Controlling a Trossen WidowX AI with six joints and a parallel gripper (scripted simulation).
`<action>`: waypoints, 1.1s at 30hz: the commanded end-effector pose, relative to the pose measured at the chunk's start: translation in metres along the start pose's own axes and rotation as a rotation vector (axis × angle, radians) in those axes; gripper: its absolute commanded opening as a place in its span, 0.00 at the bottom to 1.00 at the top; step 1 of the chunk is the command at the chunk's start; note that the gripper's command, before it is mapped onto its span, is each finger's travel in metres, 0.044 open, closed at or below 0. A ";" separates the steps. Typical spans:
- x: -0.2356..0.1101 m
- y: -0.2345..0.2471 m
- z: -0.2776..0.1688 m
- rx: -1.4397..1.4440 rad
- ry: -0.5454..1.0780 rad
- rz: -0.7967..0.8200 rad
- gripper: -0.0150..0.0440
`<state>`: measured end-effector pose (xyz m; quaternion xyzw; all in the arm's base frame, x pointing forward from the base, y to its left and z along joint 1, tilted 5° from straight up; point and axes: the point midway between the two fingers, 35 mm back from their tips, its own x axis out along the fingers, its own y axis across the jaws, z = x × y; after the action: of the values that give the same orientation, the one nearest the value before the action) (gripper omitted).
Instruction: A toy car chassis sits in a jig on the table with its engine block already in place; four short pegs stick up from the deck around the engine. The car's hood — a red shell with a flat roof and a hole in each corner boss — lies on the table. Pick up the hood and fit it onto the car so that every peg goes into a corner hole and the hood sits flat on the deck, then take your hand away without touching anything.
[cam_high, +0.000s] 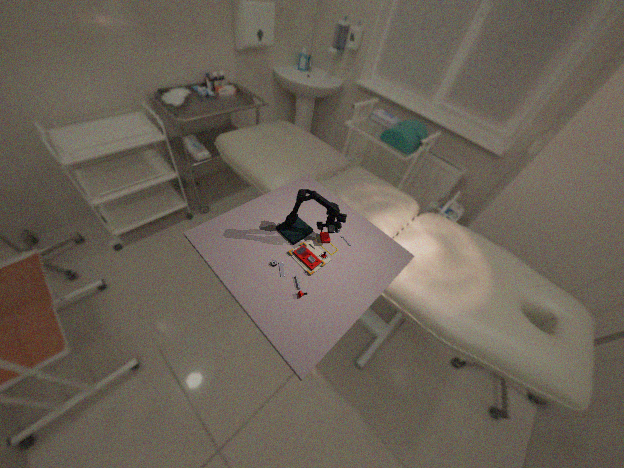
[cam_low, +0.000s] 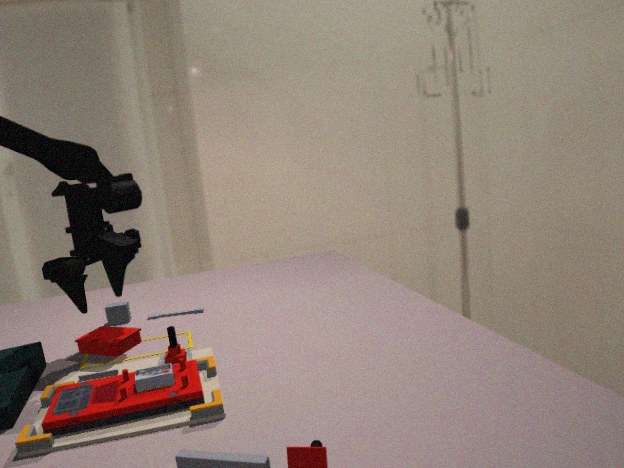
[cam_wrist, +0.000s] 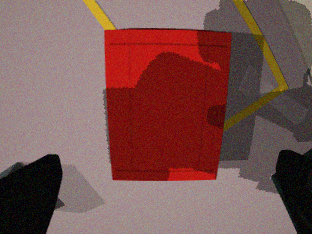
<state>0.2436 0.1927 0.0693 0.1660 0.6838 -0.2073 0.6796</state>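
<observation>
Above the hood (cam_wrist: 163, 104), your hand (cam_low: 95, 289) hangs wide and empty. The top and exterior views show you the chassis (cam_low: 120, 395) on the tabletop (cam_low: 378, 352); your wrist view shows just the hood's flat roof between two fingertips.

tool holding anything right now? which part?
Nothing. The tool is open above the red hood, which lies on the table, clear of both fingers.

Red hood (cam_low: 108, 339) lies flat on the table just behind the jigged chassis (cam_low: 120, 397).
</observation>
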 end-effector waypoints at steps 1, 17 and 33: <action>0.002 0.000 -0.002 0.021 0.006 0.002 1.00; 0.009 0.001 -0.001 0.021 0.005 0.002 1.00; 0.018 0.001 -0.001 0.021 0.005 0.002 1.00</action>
<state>0.2443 0.1933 0.0540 0.1725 0.6814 -0.2118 0.6790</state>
